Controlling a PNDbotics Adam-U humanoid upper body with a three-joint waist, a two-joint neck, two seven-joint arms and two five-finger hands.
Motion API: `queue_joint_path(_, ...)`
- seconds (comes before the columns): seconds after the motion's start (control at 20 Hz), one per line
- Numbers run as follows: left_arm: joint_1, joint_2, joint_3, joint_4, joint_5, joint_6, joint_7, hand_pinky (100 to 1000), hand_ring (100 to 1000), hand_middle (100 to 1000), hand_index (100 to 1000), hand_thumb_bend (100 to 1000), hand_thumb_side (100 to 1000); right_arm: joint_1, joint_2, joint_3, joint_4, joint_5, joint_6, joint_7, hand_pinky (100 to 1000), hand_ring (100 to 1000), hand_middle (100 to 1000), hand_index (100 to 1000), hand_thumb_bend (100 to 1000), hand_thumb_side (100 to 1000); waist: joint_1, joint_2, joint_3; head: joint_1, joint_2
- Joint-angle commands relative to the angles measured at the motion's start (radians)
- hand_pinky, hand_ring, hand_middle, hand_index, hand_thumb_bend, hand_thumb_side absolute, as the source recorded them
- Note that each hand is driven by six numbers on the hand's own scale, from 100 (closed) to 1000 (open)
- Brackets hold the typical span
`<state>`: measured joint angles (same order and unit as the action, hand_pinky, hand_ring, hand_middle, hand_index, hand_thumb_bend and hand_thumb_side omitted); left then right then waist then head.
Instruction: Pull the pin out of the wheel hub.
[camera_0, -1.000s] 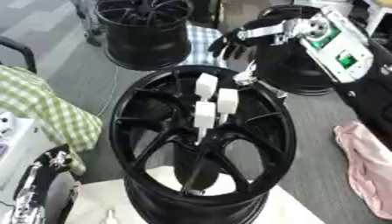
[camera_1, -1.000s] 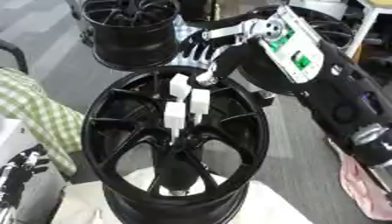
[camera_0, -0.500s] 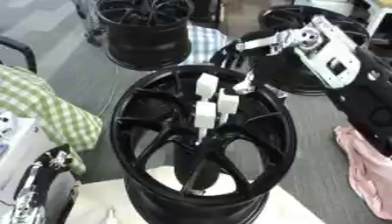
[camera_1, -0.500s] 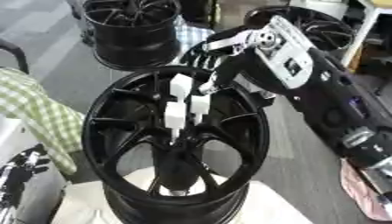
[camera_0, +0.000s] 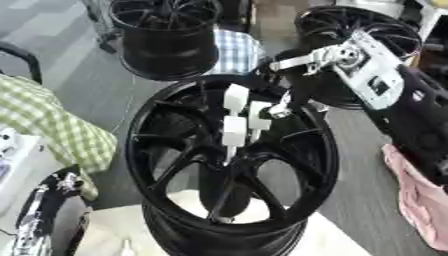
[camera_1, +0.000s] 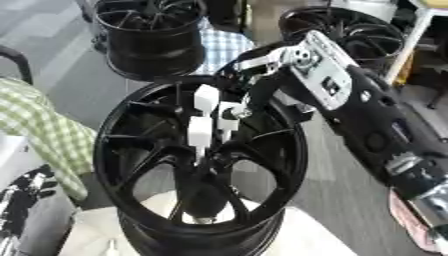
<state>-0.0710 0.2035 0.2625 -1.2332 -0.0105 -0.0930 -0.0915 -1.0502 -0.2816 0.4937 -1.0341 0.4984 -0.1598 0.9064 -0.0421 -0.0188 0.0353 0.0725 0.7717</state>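
Black wheel hub lies flat on a pale counter, three white pins at its centre. Right robot hand touches the rightmost pin; finger state indeterminate. Left robot hand idle at lower left. Spare rims crowd the grey floor behind.

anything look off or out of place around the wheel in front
Nothing looks damaged or spilled. The black wheel hub lies flat, with three white pins still seated at its centre. The right hand is at the rightmost pin. The left hand rests at the lower left corner.
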Motion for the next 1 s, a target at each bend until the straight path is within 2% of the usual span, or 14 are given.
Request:
queue_joint_path(0.05, -0.012, 0.019, -0.002, -0.016, -0.006, -0.003, -0.003, 752, 730, 723, 803, 280, 615, -0.018, 0.000, -0.010, 0.012, 0.029, -0.014, 0.001, 847, 886, 877, 967, 336, 462, 0.006, -0.009, 0.000, -0.001, -0.002)
queue_joint_path(0.2, -0.012, 0.019, -0.002, -0.017, -0.006, -0.003, -0.003, 752, 730, 723, 803, 280, 614, -0.016, 0.006, -0.014, 0.024, 0.053, -0.025, 0.001, 846, 884, 867, 961, 336, 466, 0.006, -0.009, 0.001, 0.000, -0.002)
queue_joint_path(0.25, -0.012, 0.019, -0.002, -0.017, -0.006, -0.003, -0.003, 752, 730, 723, 803, 283, 614, -0.016, 0.008, -0.015, 0.027, 0.060, -0.028, 0.001, 846, 882, 859, 955, 347, 440, 0.006, -0.009, 0.001, 0.000, -0.002)
queue_joint_path(0.35, -0.012, 0.019, -0.002, -0.017, -0.006, -0.003, -0.003, 752, 730, 723, 803, 281, 614, -0.014, 0.009, -0.014, 0.032, 0.075, -0.035, 0.001, 844, 878, 847, 944, 339, 472, 0.006, -0.009, 0.001, 0.000, -0.002)
queue_joint_path(1.0, -0.012, 0.018, -0.002, -0.018, -0.008, -0.003, -0.004, 752, 730, 723, 803, 282, 614, -0.005, 0.029, -0.015, 0.040, 0.114, -0.056, 0.001, 824, 839, 776, 887, 338, 476, 0.006, -0.009, 0.001, -0.002, -0.002)
